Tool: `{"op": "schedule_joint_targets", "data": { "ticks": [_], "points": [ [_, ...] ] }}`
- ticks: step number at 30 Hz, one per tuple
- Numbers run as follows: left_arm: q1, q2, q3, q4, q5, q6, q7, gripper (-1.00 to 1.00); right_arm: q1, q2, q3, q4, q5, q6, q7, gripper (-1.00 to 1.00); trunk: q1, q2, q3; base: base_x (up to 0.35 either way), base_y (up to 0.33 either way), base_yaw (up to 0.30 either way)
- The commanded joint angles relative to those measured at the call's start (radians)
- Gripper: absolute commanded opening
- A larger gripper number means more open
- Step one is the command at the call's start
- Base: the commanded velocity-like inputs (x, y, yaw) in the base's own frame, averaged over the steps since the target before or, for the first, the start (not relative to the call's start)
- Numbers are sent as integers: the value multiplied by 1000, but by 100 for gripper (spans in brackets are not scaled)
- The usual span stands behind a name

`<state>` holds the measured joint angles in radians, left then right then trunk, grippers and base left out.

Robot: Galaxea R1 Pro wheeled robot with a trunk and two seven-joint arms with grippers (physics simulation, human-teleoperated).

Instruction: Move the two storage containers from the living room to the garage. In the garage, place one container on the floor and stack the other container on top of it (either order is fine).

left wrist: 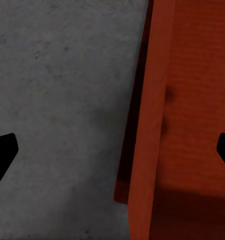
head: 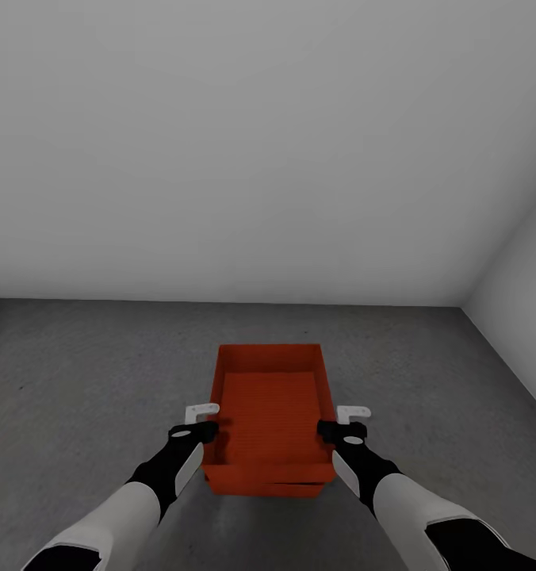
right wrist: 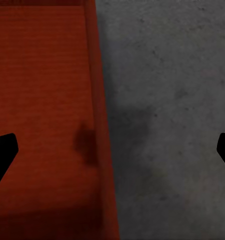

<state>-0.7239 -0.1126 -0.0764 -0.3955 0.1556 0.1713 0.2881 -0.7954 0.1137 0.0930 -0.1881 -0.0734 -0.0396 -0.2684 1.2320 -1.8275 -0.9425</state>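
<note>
Two stacked orange-red open plastic containers (head: 269,416) rest on the dark grey concrete floor (head: 78,373). Left pincer (head: 202,422) and right pincer (head: 337,422) straddle their side walls, wide open. Stacking looks finished; retreat next.

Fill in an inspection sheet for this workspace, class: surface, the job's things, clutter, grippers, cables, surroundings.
Surface: dark grey floor, matte and speckled.
Job's things: orange-red box sits open-topped; a second box's edge shows beneath it, so they look stacked.
Clutter: nothing seen.
Grippers: left gripper and right gripper open, each straddling a side wall of the top box.
Cables: nothing seen.
Surroundings: plain white wall ahead, another wall at the right.
</note>
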Motion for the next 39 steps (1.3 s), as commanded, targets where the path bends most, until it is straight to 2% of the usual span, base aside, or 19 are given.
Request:
{"op": "schedule_joint_targets", "data": {
  "ticks": [1, 7, 39],
  "points": [
    [0, 1, -8, -2, 10, 5, 8, 100, -1, 0, 8, 1, -8, -3, -5, 100, 0, 0, -1, 0, 0, 0],
    [0, 1, -8, 1, 9, 5, 8, 100, -1, 0, 8, 1, -8, -3, -9, 100, 0, 0, -1, 0, 0, 0],
    [0, 2, -7, 0, 9, 7, 8, 100, -1, -2, 8, 0, -7, -3, -13, 100, -123, 224, 100, 0, 0, 0]
  ]
}}
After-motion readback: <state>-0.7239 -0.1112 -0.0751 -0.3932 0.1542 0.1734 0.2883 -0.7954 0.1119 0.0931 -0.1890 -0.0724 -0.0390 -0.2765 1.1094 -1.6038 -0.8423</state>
